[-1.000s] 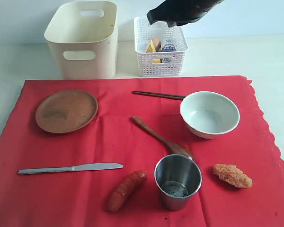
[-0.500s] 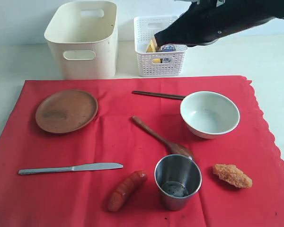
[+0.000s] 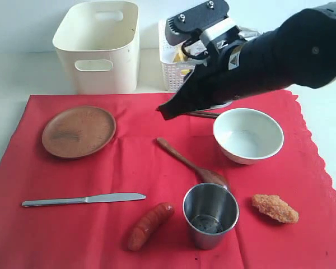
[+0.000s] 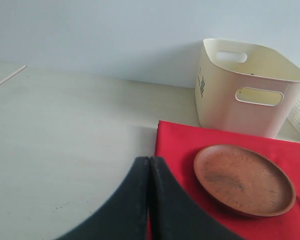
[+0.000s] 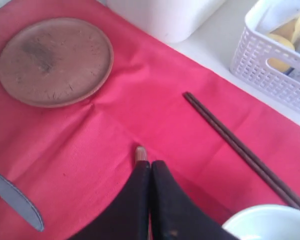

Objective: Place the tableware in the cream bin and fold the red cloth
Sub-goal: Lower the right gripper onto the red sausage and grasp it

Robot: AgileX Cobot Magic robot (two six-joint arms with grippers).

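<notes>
Left wrist view: the left gripper (image 4: 149, 167) is pinched shut and empty above the left edge of the red cloth (image 3: 129, 168). The cloth lies flat and bright, scalloped along its right edge. The cream bin (image 3: 98, 47) stands behind its far left corner. On the cloth lie the round brown plate (image 3: 78, 131), steel table knife (image 3: 84, 199), wooden spoon (image 3: 187, 162), steel cup (image 3: 210, 216), dark chopsticks (image 5: 240, 148) and white bowl (image 3: 248, 135). The right gripper (image 3: 163, 112), also pinched shut and empty, hangs over the cloth's middle.
</notes>
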